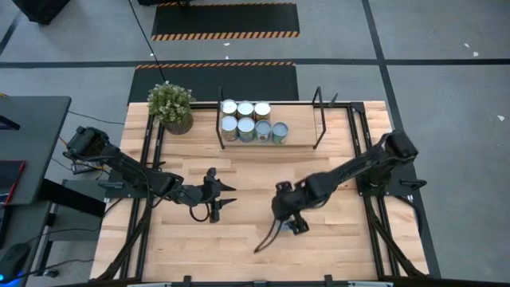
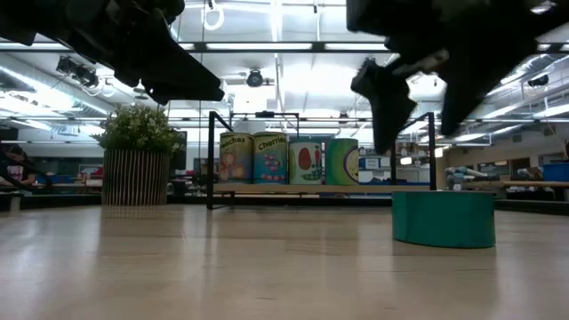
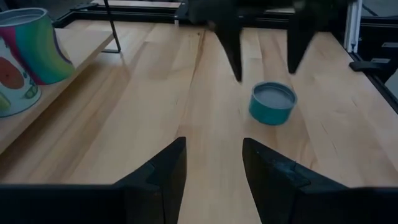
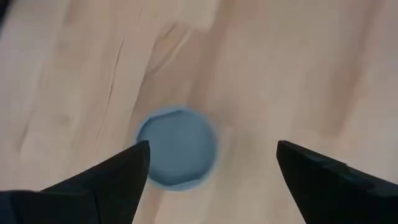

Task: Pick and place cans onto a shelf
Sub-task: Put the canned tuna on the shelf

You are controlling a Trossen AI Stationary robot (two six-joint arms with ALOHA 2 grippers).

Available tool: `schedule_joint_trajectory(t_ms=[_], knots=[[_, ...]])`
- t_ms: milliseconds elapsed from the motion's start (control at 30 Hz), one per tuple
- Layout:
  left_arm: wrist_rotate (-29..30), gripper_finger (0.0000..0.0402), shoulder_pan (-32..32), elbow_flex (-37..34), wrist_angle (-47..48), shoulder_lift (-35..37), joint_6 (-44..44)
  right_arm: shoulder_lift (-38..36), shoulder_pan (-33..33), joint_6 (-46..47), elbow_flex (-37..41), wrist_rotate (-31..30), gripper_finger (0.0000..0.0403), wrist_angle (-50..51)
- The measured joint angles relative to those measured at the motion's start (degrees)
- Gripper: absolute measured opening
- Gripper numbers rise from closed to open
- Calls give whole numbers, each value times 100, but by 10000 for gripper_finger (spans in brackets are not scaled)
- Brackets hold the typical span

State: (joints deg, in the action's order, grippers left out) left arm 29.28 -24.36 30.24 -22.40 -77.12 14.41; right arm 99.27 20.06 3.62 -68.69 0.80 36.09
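Note:
A low teal can (image 2: 443, 218) with a pale blue-grey top (image 4: 177, 148) stands on its base on the wooden tabletop, right of the middle. My right gripper (image 2: 427, 111) hangs open above it, fingers pointing down and clear of it; the can (image 3: 272, 103) lies nearer one finger than the other. My left gripper (image 1: 221, 195) stands open over the table's middle-left, pointing toward the can, with nothing between its fingers. Several cans (image 1: 247, 121) stand upright on the shelf (image 1: 303, 134) at the far edge.
A potted plant (image 1: 170, 105) stands at the far left corner, beside the shelf's left end frame (image 2: 212, 160). Black rails (image 1: 362, 147) run along the table's left and right sides. Bare wood lies between the grippers and the near edge.

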Motion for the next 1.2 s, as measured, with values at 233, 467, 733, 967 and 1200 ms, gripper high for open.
schedule_joint_trajectory(t_ms=[233, 467, 733, 967, 1200], knots=[[-1, 163, -7, 0, 2, 0, 37, 805, 354, -432, -503, 105, 390, 185], [-2, 163, -8, 0, 16, 0, 42, 1160, 542, -1005, -611, -417, 395, 508], [-2, 163, -9, 0, 8, 0, 42, 1138, 469, -1025, -582, -540, 378, 569], [-2, 163, -9, 0, 8, 0, 44, 1138, 268, -1266, -392, -558, 331, 476], [-2, 163, -9, 0, 6, 0, 44, 1025, -19, -1093, -655, -697, 277, 926]])
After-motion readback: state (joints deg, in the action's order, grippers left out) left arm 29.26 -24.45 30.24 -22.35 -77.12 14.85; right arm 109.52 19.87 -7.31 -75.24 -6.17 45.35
